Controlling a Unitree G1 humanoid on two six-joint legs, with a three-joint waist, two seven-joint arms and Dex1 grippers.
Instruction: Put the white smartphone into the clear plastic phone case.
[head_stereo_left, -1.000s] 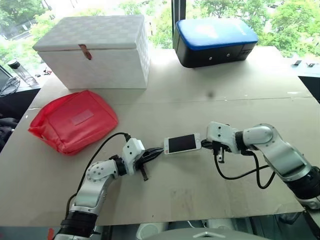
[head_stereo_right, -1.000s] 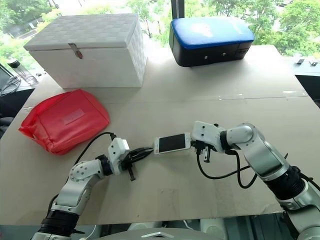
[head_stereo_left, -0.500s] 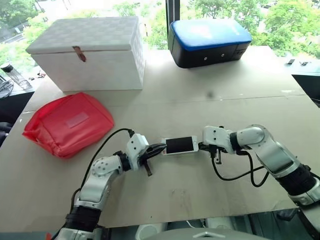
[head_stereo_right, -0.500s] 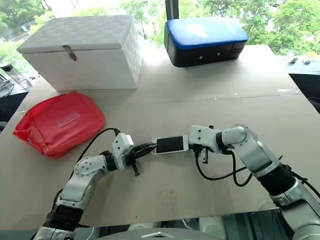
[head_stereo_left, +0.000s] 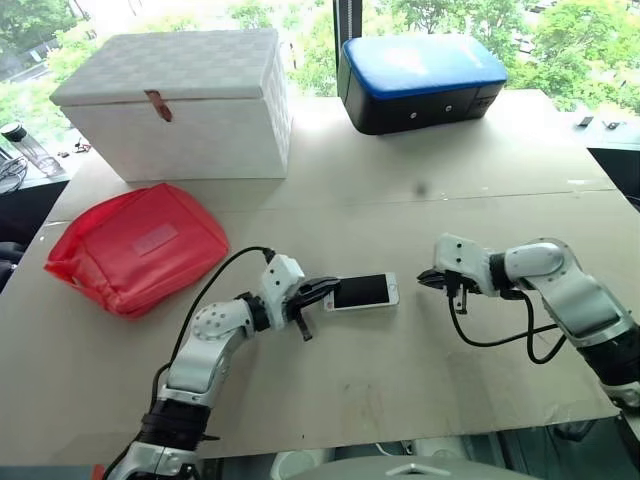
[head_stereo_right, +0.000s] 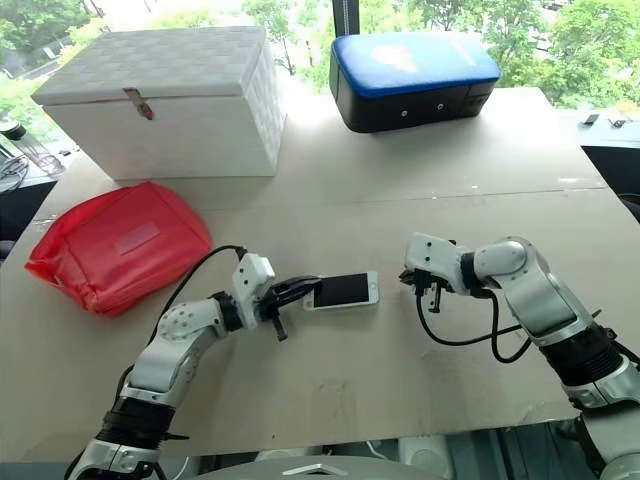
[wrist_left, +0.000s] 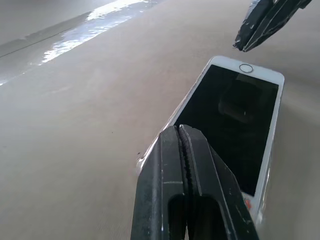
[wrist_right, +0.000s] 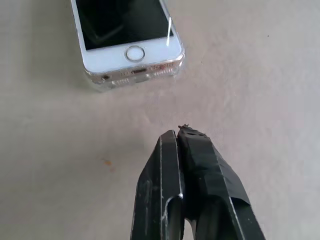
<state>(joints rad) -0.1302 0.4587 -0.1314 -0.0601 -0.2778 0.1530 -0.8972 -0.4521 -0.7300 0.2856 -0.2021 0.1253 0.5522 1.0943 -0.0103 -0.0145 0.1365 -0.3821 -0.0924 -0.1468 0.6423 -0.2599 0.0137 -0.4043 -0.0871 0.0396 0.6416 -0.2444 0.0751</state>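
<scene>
The white phone (head_stereo_left: 361, 292) lies flat, screen up, near the middle of the tabletop (head_stereo_left: 400, 200), seated in the clear case (wrist_right: 132, 76), whose rim shows around its end. The left tool (head_stereo_left: 322, 291), clenched with nothing between its fingers, rests against the phone's nine o'clock end. The right tool (head_stereo_left: 425, 277), also clenched and empty, sits apart at three o'clock.

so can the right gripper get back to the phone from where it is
Probably yes: the right gripper, shut, sits apart from the white smartphone with bare table between. The left gripper is at the phone's left end.
</scene>
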